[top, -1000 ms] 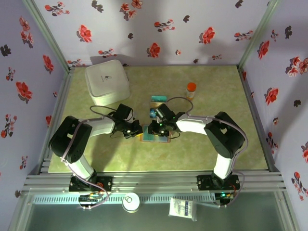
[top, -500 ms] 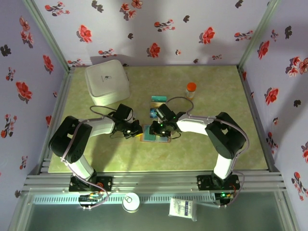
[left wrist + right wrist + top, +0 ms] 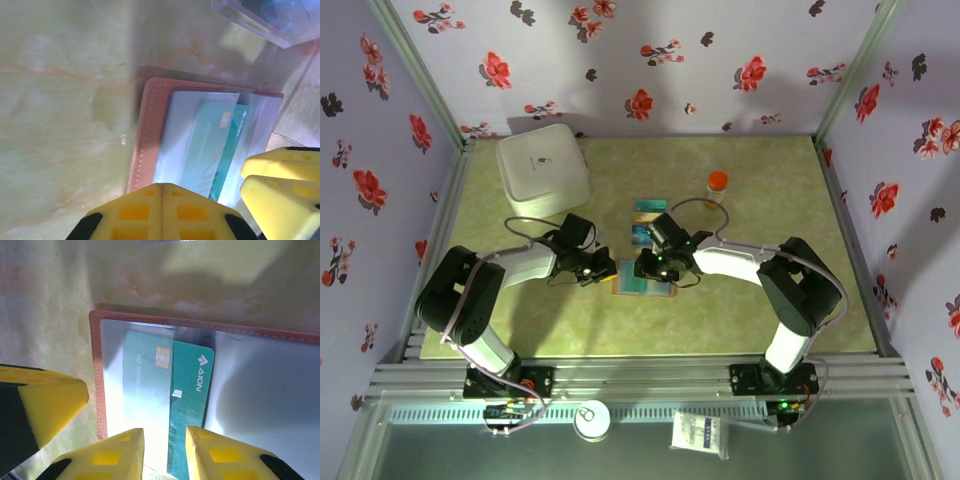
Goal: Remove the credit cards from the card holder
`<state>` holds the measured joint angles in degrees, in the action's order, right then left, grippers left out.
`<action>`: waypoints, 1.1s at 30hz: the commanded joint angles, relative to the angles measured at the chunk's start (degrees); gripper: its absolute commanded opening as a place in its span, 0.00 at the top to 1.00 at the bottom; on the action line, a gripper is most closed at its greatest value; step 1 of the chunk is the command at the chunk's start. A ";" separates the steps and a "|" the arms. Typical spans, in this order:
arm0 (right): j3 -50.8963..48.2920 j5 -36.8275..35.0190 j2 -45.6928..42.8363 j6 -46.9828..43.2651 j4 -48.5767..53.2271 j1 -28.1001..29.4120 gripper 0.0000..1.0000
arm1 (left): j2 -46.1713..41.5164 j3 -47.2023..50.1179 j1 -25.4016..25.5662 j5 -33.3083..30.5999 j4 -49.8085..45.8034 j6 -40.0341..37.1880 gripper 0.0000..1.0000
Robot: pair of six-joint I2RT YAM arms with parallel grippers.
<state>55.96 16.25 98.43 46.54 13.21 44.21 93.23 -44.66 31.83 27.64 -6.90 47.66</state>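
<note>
1. At the upper left of the overhead view, a white square container [image 3: 542, 170] sits on the green marbled worktop [image 3: 770, 300].
2. Just left of centre, the left end effector [image 3: 607, 270] is down low over the worktop. In its own wrist view the two yellow fingers [image 3: 130, 212] are pressed together with only a thin seam between them. Their tip is at the lower edge of the card holder [image 3: 650, 288].
3. The card holder lies open and flat at the centre of the worktop, between the two end effectors. Its tan border frames clear pockets that face up.
4. The credit cards [image 3: 192, 390] are both inside it, side by side. The paler card [image 3: 145, 380], which has a chip, sits under the left clear pocket. The darker card [image 3: 190, 415], lettered AION, is just to its right, and I cannot tell whether any of it has been drawn out.
5. The right end effector [image 3: 642, 268] is over the holder. In its wrist view the fingers [image 3: 120, 455] are slightly spread, with a narrow gap over the lower ends of the two cards. I cannot tell whether they touch a card.
6. In the upper right corner of the left wrist view, a clear plastic box [image 3: 265, 20] lies near the holder.
7. Right of centre in the overhead view, a small orange-capped bottle [image 3: 717, 186] stands upright, well apart from the holder.
</note>
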 commanded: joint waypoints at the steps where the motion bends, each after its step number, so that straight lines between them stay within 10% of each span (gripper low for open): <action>1: -1.09 -0.63 -1.57 0.08 0.50 -0.61 0.71 | -0.49 -2.58 1.40 -0.12 -1.81 0.29 0.99; 33: -3.39 4.64 2.18 2.91 -7.04 -1.85 0.75 | 5.66 -2.71 3.56 -2.81 -1.56 -0.31 1.00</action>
<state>53.65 19.38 101.27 47.97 8.05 42.74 98.15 -48.31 35.27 26.52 -7.38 47.64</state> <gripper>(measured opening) 0.260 0.038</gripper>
